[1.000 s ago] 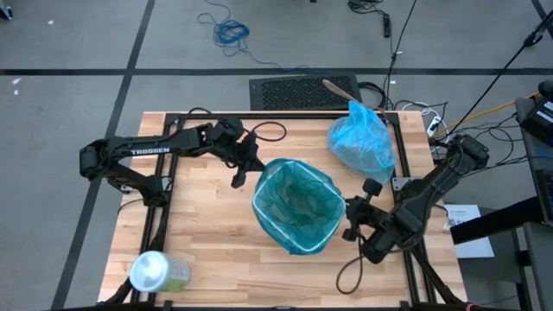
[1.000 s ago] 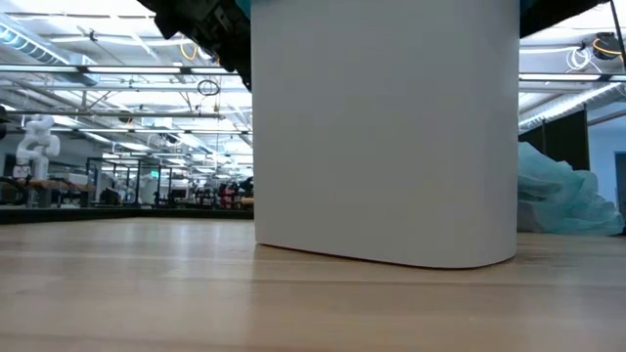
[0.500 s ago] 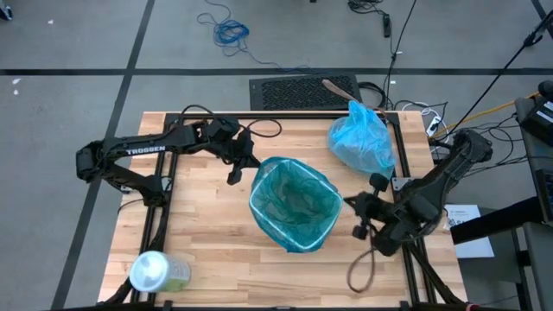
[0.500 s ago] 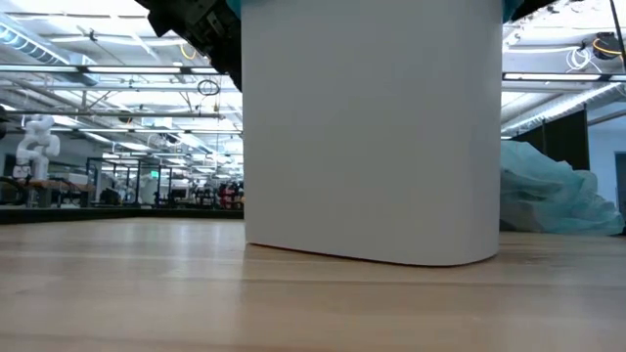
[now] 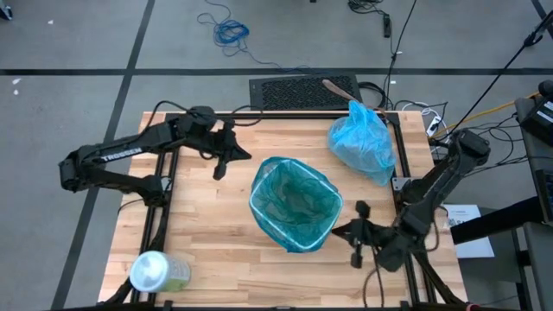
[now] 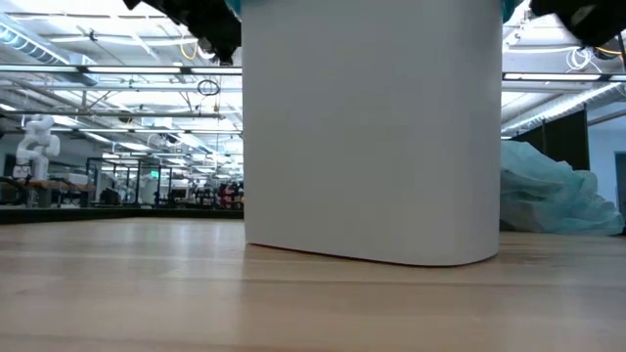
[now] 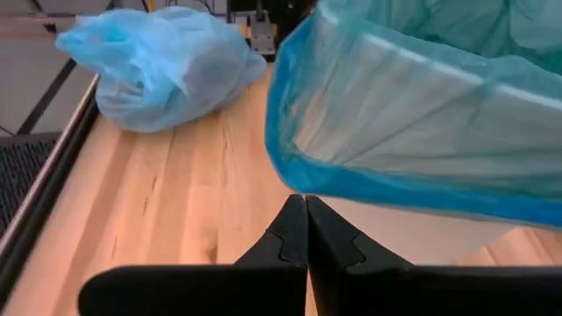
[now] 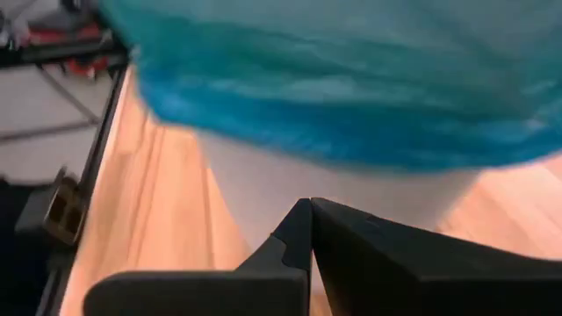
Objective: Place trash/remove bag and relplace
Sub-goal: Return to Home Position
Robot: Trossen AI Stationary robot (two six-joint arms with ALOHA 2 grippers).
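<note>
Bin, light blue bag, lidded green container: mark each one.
bin (image 6: 372, 127), low view, bare white side wall.
light blue bag (image 5: 361, 145), high view, middle of its bulge.
green container (image 5: 149, 270), high view, its white lid.

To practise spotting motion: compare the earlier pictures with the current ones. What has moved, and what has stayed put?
The left end effector drew back leftward from the bin; the right end effector retreated along the bin's right side, downward in the high view. Both are shut, empty. The bin slid slightly left at first. The blue bag and container stayed put.
</note>
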